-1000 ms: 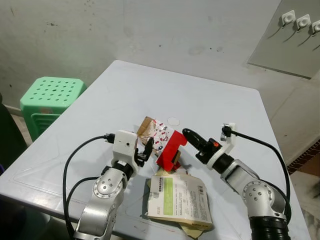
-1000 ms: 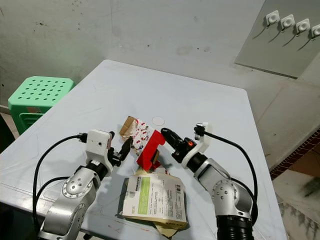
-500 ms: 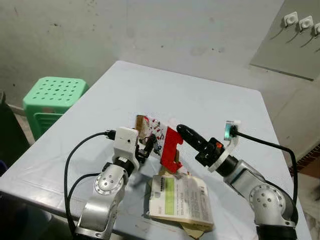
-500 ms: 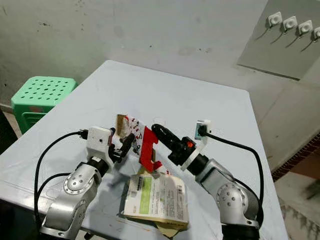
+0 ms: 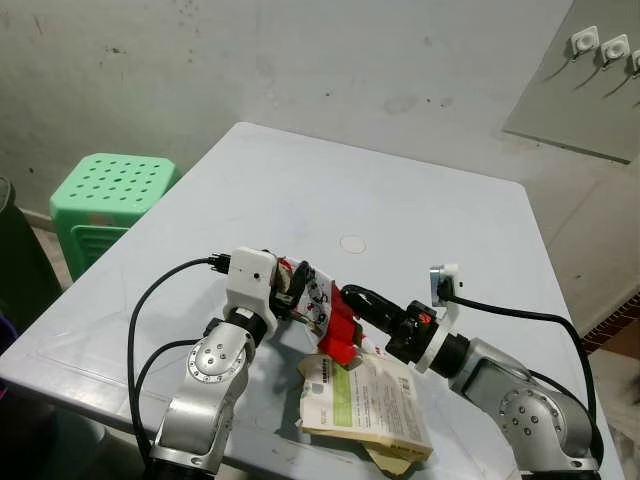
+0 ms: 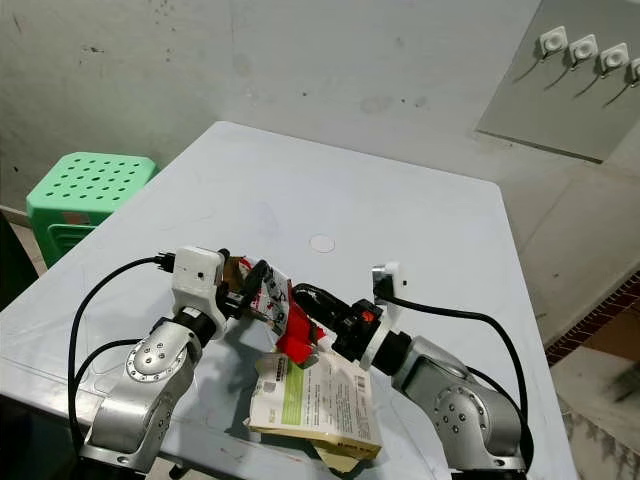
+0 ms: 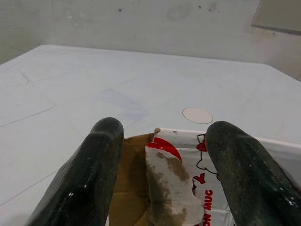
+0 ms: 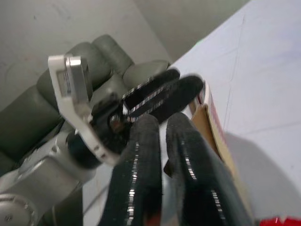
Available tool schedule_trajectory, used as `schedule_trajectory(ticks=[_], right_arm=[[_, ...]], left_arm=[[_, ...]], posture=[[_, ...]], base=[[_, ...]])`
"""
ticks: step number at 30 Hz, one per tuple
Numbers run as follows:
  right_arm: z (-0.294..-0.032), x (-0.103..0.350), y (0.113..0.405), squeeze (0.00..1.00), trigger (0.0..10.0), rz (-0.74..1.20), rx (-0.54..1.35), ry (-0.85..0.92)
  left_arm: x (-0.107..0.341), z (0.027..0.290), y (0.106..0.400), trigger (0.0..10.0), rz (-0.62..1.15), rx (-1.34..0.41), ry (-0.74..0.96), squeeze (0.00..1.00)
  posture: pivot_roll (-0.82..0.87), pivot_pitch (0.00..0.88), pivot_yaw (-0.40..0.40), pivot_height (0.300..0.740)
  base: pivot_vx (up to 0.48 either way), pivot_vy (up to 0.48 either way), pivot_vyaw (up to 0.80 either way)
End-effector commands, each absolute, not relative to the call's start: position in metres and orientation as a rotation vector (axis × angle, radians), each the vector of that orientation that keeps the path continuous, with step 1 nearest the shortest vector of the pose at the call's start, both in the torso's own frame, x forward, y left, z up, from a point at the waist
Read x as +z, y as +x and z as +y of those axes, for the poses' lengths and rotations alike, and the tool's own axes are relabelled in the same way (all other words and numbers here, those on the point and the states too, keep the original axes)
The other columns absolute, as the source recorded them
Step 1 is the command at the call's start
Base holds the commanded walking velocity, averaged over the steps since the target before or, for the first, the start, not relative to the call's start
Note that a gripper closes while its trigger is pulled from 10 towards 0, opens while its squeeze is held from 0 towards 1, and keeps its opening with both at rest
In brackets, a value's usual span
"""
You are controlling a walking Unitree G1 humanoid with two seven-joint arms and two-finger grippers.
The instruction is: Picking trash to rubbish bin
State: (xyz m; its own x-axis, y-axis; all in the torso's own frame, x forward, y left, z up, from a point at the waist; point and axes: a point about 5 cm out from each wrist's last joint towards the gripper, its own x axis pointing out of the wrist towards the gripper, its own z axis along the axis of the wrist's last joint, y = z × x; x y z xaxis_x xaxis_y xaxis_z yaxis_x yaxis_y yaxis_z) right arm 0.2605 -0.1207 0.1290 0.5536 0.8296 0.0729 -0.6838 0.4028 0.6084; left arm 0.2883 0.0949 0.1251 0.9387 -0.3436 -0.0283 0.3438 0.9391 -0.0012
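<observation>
Two grippers meet over one piece of trash near the front middle of the white table (image 5: 420, 220). It is a torn red-and-white printed carton (image 5: 325, 305), lifted at one end, with a brown cardboard flap showing.

My left gripper (image 5: 287, 287) has its fingers spread, one on each side of the carton's white end in the left wrist view; I cannot tell whether they press it. My right gripper (image 5: 352, 297) has its fingers nearly together at the red end, and I judge them pinched on it, though the contact is hidden.

I expect the carton to be light, thin and easily crushed, and likely to tear further at the ripped edge. Taking hold across a folded, doubled wall seems safer than on a loose flap.

Just beside it, nearer me, lies a flat paper packet with a green-and-white label (image 5: 365, 405), probably light and floppy.

No bin stands on the table. A green plastic stool (image 5: 105, 190) stands to the left.
</observation>
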Motion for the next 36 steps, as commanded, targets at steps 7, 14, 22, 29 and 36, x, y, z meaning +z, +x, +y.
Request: schedule_trajectory(ticks=[7, 14, 22, 29, 36], right_arm=[[-0.119, 0.124, 0.257, 1.00, 10.0, 0.321, 0.977, 0.537], [-0.119, 0.123, 0.256, 1.00, 10.0, 0.323, 0.987, 0.539], [-0.116, 0.122, 0.250, 1.00, 10.0, 0.351, 1.033, 0.516], [-0.114, 0.113, 0.246, 1.00, 10.0, 0.418, 1.029, 0.429], [-0.113, 0.108, 0.244, 1.00, 10.0, 0.461, 1.026, 0.379]], left_arm=[[0.126, 0.092, 0.291, 10.0, 0.023, -0.360, 0.006, 0.00], [0.125, 0.092, 0.291, 10.0, 0.021, -0.355, 0.003, 0.00], [0.125, 0.092, 0.292, 10.0, 0.021, -0.350, 0.003, 0.00], [0.126, 0.093, 0.293, 10.0, 0.020, -0.347, 0.001, 0.00], [0.126, 0.093, 0.292, 10.0, 0.021, -0.341, -0.001, 0.00]], posture=[[-0.03, 0.000, -0.109, 0.740], [-0.03, 0.000, -0.111, 0.740], [-0.03, 0.000, -0.112, 0.740], [-0.03, 0.000, -0.114, 0.740], [-0.03, 0.000, -0.119, 0.740]], base=[[0.000, 0.000, 0.00], [0.000, 0.000, 0.00], [0.000, 0.000, 0.00], [0.000, 0.000, 0.00], [0.000, 0.000, 0.00]])
